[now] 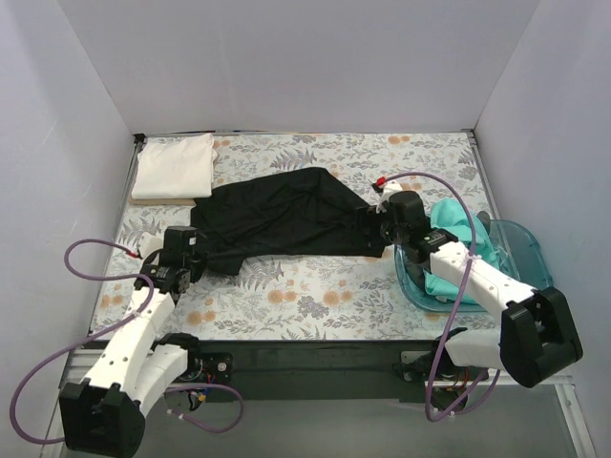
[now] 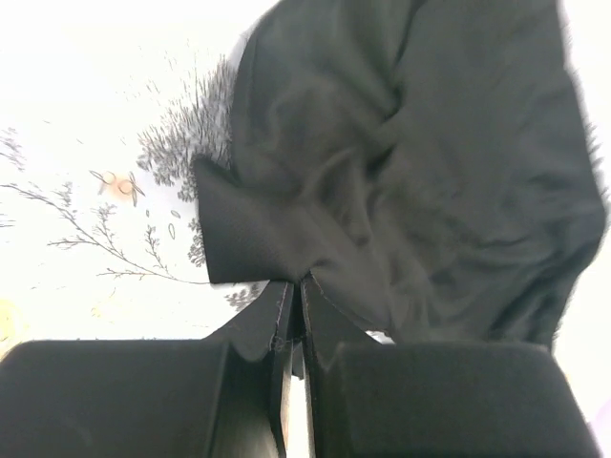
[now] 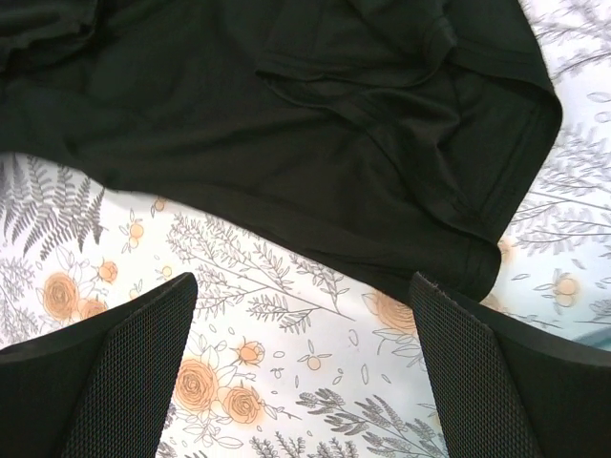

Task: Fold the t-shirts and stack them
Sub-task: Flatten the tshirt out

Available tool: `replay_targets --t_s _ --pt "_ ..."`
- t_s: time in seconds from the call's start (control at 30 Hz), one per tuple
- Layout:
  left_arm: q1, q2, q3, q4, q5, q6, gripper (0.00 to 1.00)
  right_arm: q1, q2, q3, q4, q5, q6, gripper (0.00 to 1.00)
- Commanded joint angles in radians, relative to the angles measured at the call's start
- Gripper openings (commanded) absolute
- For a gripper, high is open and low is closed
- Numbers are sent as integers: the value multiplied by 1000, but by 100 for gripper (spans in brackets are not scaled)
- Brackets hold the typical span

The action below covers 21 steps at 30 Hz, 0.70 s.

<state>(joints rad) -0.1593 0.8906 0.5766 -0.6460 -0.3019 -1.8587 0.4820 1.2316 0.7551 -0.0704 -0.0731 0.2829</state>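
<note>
Top external: black t-shirt [image 1: 286,215] lies left-right. Left pincer [image 1: 194,250] grips one end; right pincer [image 1: 377,229] stands open at the other.

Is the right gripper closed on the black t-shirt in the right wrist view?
No, the right gripper stands wide open over the floral table cover, with the black t-shirt lying ahead of it, not gripped.

A spread t-shirt [image 1: 286,215] is laid across the middle of the desk [image 1: 315,296], a folded t-shirt [image 1: 174,167] is set behind its left end, and a crumpled t-shirt [image 1: 456,232] is kept in a bin [image 1: 530,250] at the right.
</note>
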Motion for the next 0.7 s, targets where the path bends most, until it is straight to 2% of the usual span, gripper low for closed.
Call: replay_targets --t_s 0.0,0.07,0.17,0.27,0.43,0.67 --pt "1 -96 61 -161 -170 -91 0 50 54 33 23 -48 -22 98" --pt "1 -125 63 -172 -195 -123 0 93 90 58 3 -45 -16 98" --pt "1 -168 74 -194 -246 -154 0 133 126 87 -58 38 -2 98" --pt "1 -180 88 -248 -315 -252 0 150 146 89 -91 124 28 98" --pt "1 -168 75 -230 -338 -266 0 179 161 52 -137 180 84 98" --pt "1 -145 57 -192 -332 -261 0 260 173 -37 -146 208 153 89"
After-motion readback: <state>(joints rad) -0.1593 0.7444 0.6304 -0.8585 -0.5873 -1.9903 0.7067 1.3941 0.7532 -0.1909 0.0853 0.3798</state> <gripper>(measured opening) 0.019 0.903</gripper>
